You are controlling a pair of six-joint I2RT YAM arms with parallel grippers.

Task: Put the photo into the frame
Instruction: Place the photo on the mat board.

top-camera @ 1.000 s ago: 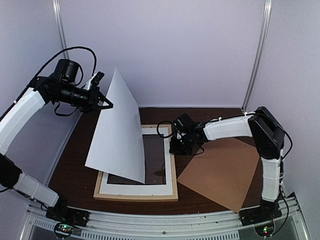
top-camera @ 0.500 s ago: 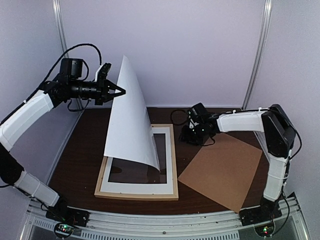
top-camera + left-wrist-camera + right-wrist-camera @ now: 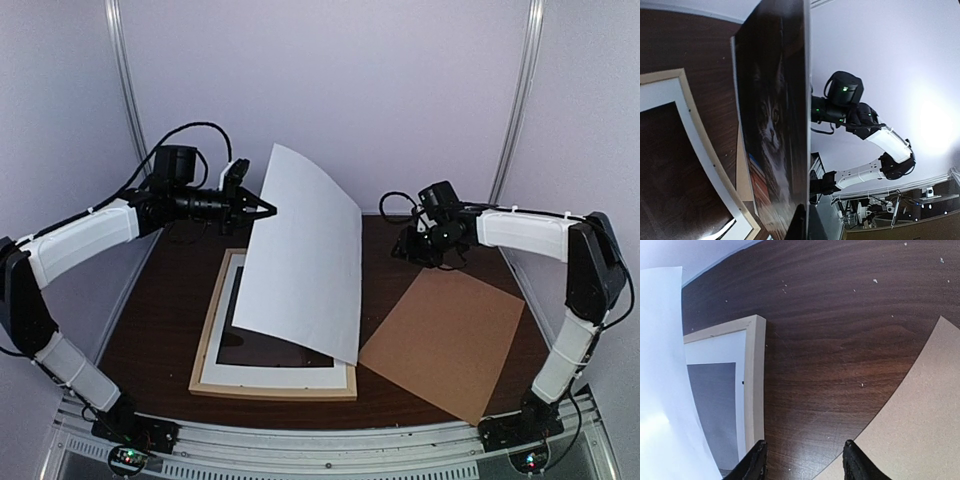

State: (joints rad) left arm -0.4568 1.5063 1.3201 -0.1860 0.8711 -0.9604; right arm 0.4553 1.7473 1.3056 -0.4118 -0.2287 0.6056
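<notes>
1. Table (image 3: 160,300): a dark wood-grain top that carries everything. It matters only as the place a dropped sheet would land.
2. Frame (image 3: 208,330): pale wood strips lying flat at the left centre, with a white mat border (image 3: 290,378) showing inside around a dark opening. Nothing pins it down, so a sheet dragged across its rail could push it askew.
3. Photo (image 3: 305,260): in the air above the frame, white back towards the overhead camera. The cat side (image 3: 771,120) faces down and left. It hangs bowed from its upper left edge, and its lower right corner droops over the frame's right rail, close to the brown board. My judgement is that it is not yet squared to the opening. Lowered like this, that corner would likely meet the rail or the board first, and the paper would buckle or crease.
4. Brown backing board (image 3: 445,340): flat on the table just right of the frame, its near-left corner almost at the frame's corner. A swinging photo edge could ride up onto it rather than dropping inside the frame.
5. Left hand (image 3: 262,210): clenched on the photo's upper edge, a thin pinch at one spot. With a sheet this large held so, it could pivot, sag or slip out on a quick move.
6. Right hand (image 3: 805,462): released, its fingers apart over bare table with nothing between them, hovering beyond the frame's far right corner. It is well clear of the photo, so the free corner has no support or guide.
</notes>
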